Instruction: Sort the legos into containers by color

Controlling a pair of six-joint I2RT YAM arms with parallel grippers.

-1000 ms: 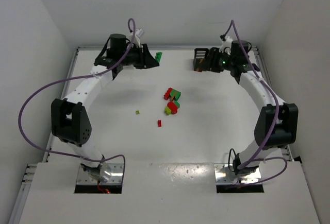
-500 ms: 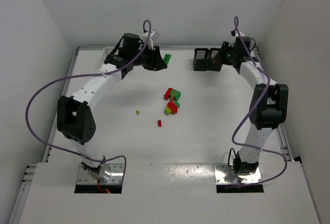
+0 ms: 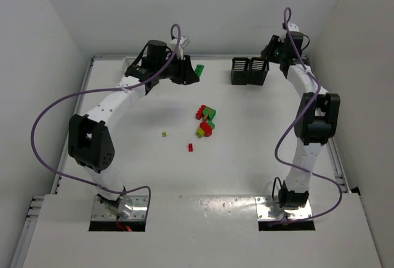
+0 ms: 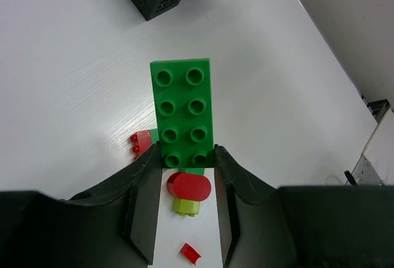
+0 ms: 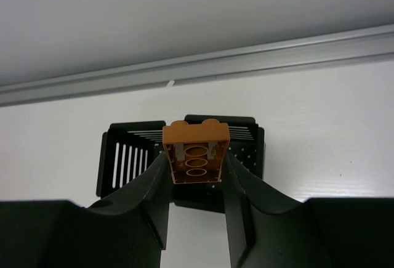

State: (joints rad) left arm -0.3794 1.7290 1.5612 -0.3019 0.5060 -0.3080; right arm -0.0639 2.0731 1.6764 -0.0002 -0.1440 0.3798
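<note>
On the white desk [image 3: 258, 157] the two black containers [image 3: 249, 71] stand touching at the far edge, and a heap of red, green and yellow-green legos [image 3: 205, 121] lies mid-desk. The left arm's [image 3: 114, 101] jaws, narrowly parted, grip one end of a long green brick [image 4: 183, 113] (eight studs, two rows) in the air left of the containers; the right arm's [image 3: 300, 82] jaws pinch a small orange brick [image 5: 196, 151] above the right container. A yellow-green single [image 3: 164, 135] and a red single [image 3: 190, 147] lie nearer.
</note>
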